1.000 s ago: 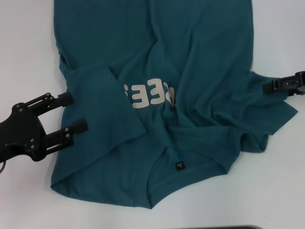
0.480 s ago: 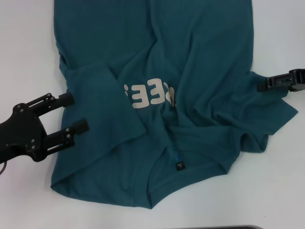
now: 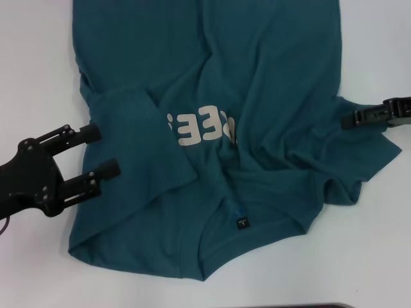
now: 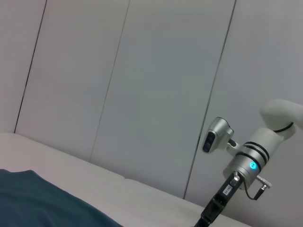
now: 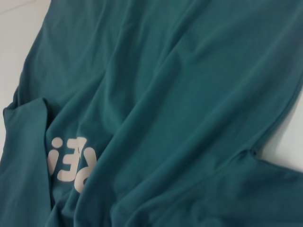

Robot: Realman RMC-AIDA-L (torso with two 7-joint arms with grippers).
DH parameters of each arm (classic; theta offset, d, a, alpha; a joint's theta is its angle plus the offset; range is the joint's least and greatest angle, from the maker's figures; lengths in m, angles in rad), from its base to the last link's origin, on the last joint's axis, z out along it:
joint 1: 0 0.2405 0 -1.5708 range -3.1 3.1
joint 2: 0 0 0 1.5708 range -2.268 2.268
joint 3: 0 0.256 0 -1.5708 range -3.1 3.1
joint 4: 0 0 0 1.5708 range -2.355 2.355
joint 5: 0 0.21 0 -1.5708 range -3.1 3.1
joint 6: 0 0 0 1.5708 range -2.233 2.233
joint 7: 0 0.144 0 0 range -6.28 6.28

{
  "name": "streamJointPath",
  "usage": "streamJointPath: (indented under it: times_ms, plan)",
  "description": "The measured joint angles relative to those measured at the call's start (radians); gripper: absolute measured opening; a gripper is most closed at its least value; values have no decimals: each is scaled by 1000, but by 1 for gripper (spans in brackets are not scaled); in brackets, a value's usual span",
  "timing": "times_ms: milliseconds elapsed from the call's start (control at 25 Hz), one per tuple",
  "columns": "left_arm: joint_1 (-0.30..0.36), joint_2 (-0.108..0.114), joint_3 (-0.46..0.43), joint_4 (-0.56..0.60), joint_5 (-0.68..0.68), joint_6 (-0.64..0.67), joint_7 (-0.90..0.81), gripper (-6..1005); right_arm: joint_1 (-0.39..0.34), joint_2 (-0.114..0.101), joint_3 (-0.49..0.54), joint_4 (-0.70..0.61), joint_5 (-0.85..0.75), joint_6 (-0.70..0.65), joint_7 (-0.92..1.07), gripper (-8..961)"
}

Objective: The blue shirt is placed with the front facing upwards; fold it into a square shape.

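Shirt [image 3: 257, 96] is lying front up on the white table [image 3: 32, 64], collar nearest the robot, hem running off the far edge of the head view. Small black neck tag [image 3: 241, 223] is sitting inside the collar, with a bit of blue just above it. The near left shoulder is lying fairly flat; the left sleeve is folding inward over the chest, covering the start of the off-white letters [image 3: 200, 128], which are reading reversed and partly sinking into a crease. Deep wrinkles are fanning from the collar toward the right sleeve, which is spreading out in a rumpled wedge.

Left gripper [image 3: 104, 151] is hovering at the shirt's left edge, fingers spread wide, one tip over the sleeve fold, holding nothing.

Right gripper [image 3: 350, 119] is reaching in over the right sleeve near the armpit; cannot tell its finger state.

Farther out, the body cloth is lying smoother, with long soft ridges running toward the hem.
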Motion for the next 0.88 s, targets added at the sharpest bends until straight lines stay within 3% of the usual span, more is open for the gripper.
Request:
streamJointPath:
  times_ms: [160,560,880]
  plan:
    - [-2,0,0,0,0,0,-1,721,0,6,-6,-25,5,-11,-1,927]
    - [-8,0,-12,0,0,0,-3,720,2,-1,-13,-58,7,-35,23,476]
    - [-11,0,-22,0,0,-2,-4,721,1,-4,-17,-64,5,-40,36,294]
